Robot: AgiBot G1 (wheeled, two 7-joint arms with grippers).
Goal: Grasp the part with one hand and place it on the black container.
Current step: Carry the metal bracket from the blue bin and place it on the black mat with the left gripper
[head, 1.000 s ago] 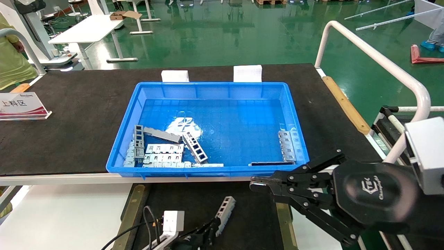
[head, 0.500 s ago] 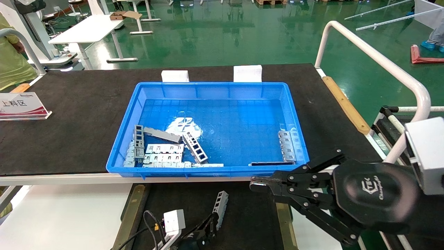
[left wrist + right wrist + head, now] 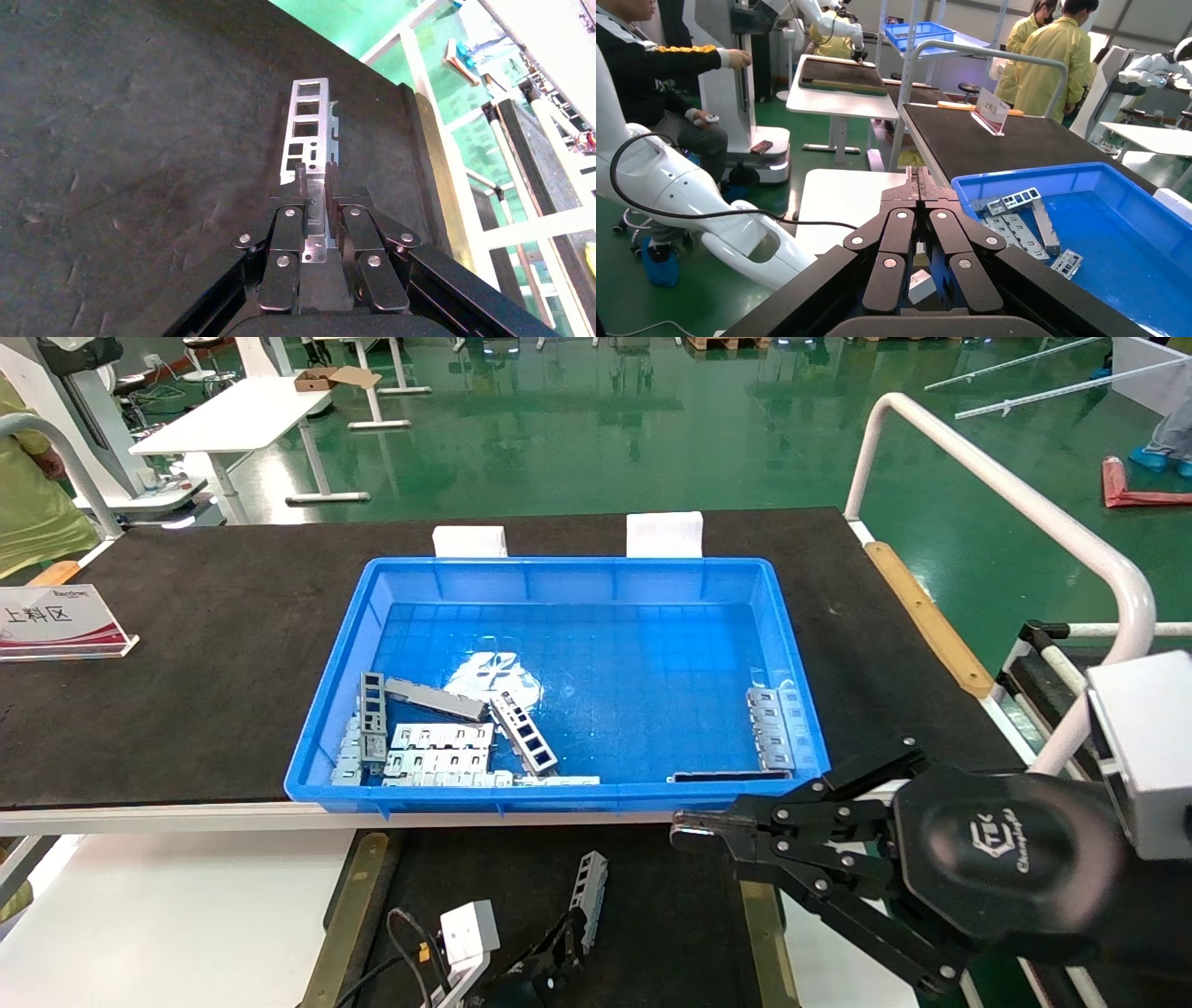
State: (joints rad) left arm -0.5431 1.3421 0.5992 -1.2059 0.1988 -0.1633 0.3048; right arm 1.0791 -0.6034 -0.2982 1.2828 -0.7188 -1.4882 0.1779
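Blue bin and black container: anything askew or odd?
Nothing damaged. The parts in the blue bin lie jumbled at its near side. The left end effector is shut on the part over the black container, not yet released.

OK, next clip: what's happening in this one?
The left gripper is shut on one ladder-like metal part and holds it low over the black container, just in front of the blue bin. More parts lie in the bin's near corners. The right gripper is shut, empty, parked beside the bin's near right corner.
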